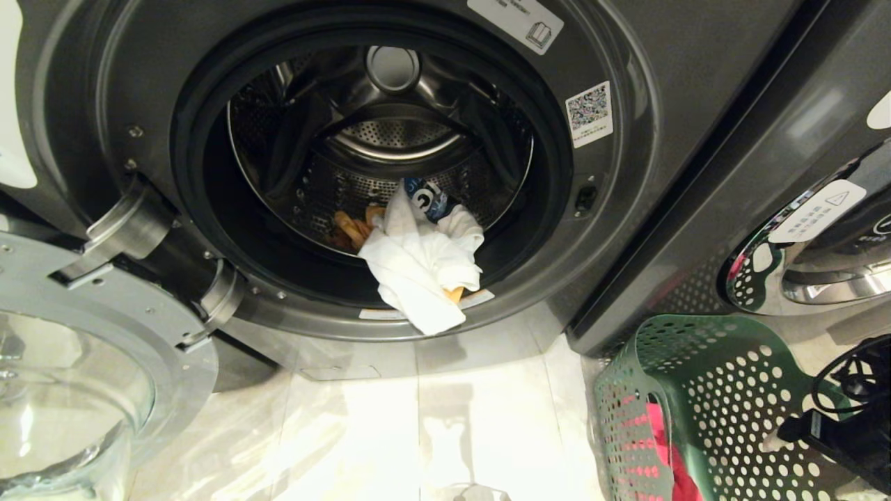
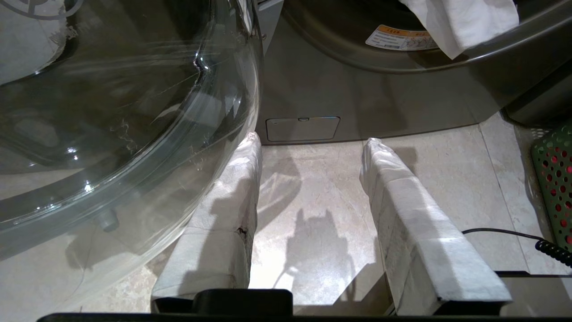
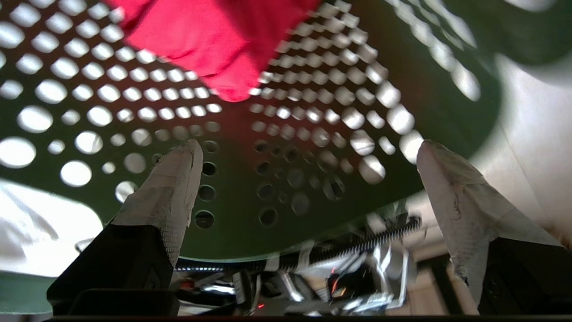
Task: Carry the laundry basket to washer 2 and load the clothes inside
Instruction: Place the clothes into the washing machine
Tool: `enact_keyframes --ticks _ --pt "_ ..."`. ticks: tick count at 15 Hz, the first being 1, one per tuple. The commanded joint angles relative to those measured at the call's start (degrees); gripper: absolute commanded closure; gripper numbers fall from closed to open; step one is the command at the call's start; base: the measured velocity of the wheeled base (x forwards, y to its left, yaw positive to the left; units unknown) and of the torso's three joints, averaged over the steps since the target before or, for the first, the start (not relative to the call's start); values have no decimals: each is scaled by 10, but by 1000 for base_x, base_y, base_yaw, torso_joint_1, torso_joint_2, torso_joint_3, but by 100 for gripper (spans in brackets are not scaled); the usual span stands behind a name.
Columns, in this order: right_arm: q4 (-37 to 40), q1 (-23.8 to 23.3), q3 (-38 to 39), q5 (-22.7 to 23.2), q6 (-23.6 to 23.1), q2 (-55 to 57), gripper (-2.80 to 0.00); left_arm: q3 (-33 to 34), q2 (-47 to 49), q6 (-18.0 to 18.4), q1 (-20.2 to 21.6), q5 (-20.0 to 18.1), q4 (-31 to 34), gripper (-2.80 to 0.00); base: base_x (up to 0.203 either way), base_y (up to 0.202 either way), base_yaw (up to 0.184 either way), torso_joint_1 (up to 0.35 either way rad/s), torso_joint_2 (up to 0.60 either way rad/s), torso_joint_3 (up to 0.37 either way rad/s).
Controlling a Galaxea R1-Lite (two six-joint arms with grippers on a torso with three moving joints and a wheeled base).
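Head view: washer (image 1: 626,209) door (image 1: 83,362) open, white garment (image 1: 418,268) draped over drum lip, mustard garment (image 1: 351,228) behind. Basket (image 1: 696,390) on floor at right, pink garment (image 3: 210,40) inside. Right gripper (image 3: 308,156) spread wide above basket, empty. Left gripper (image 2: 310,147) parted near floor, empty.

The right gripper (image 3: 308,156) is spread wide, its taped fingers (image 3: 172,179) far apart and nothing between them. The left gripper (image 2: 310,147) hangs low, angled downward, half-parted and empty, pads (image 2: 402,201) clear of each other.
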Motion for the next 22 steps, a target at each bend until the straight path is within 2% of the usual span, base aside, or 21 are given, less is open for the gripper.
enact_keyframes --ticks 1,4,8,12,15,16,18,22 --pt "-10 14 8 18 -19 38 -280 0 1 0 0 0 0 0 0 0 0 0 0 0" --pt "-10 67 27 21 -19 34 -280 0 1 0 0 0 0 0 0 0 0 0 0 0" --pt "-26 79 28 25 -16 124 -280 0 1 0 0 0 0 0 0 0 0 0 0 0" --pt "-181 91 13 41 -19 236 -280 0 1 0 0 0 0 0 0 0 0 0 0 0" --pt "-268 103 -42 60 -26 310 -280 0 1 0 0 0 0 0 0 0 0 0 0 0" --pt "-278 113 -56 64 -33 331 -280 0 1 0 0 0 0 0 0 0 0 0 0 0" --pt "-289 129 -73 66 -102 362 -280 0 1 0 0 0 0 0 0 0 0 0 0 0" --pt "-296 153 -155 77 -113 425 -280 0 1 0 0 0 0 0 0 0 0 0 0 0"
